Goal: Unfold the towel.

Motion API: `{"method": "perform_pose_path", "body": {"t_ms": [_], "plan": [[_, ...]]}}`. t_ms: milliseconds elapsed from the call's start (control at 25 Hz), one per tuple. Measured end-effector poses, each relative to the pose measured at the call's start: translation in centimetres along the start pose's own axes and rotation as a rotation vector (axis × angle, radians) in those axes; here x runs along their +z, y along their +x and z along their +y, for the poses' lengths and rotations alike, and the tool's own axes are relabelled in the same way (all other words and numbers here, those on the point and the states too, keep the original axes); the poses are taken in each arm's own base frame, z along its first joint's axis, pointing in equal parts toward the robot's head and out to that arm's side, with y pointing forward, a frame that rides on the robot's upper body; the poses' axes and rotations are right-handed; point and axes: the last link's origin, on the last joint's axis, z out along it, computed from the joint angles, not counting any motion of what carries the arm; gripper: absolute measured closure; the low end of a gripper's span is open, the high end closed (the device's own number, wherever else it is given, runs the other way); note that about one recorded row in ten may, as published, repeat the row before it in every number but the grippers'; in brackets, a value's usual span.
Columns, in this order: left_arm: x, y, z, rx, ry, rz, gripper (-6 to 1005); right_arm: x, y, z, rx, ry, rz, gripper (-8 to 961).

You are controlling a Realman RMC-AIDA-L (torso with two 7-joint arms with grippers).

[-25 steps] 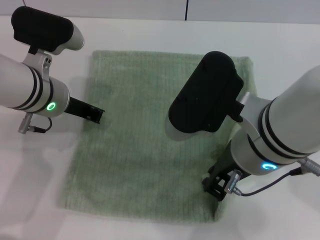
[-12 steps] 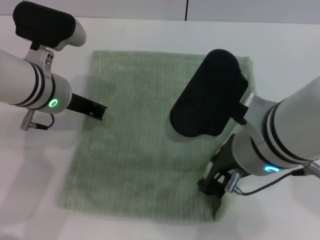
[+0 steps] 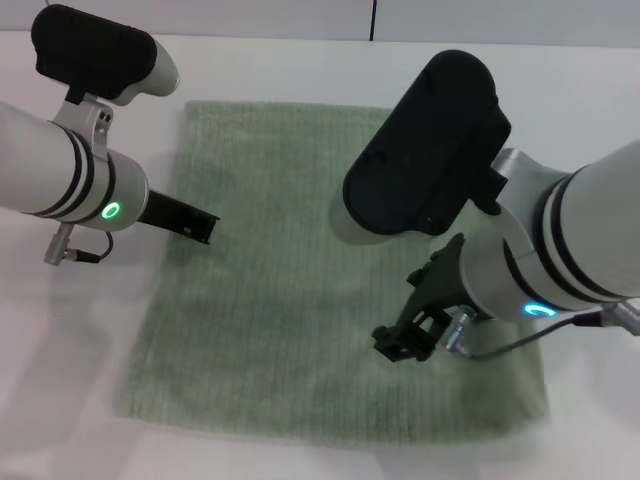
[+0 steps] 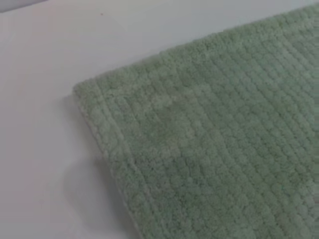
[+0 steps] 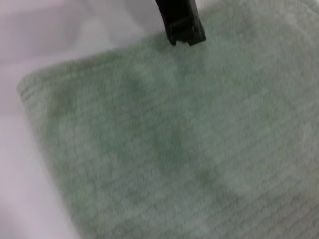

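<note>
The pale sage-green towel lies flat on the white table, much wider than my grippers. My left gripper hangs at the towel's left edge, its fingers together and holding nothing. It also shows in the right wrist view as a black tip over the cloth. My right gripper is over the near right part of the towel. The left wrist view shows one hemmed towel corner. The right wrist view shows ribbed towel surface and one rounded corner.
White table surrounds the towel on all sides, with a dark seam line at the far edge. My right arm's black housing hides the towel's far right part.
My right gripper has moved left, from the towel's near right edge to over the cloth. The near right towel corner now lies spread farther right. My left gripper shifted slightly right.
</note>
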Motion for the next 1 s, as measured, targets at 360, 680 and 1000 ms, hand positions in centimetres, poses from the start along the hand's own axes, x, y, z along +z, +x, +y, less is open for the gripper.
{"method": "perform_pose_path", "body": {"t_ms": [360,680,1000], "plan": [[-0.6,0.1,0.4,0.015,-0.002,0.02,873,1.0,0.2,-0.6,0.012,0.039,0.018,312],[-6.7,3.7,-1.9,0.058,0.183,0.343,870,-2.0,-1.1,-5.0,0.15,0.205,-0.348,313],[-14.2,1.6,-6.9,-0.023,0.513,1.009,866,-4.2,5.8,-11.7,0.439,0.573,-0.995,312]]}}
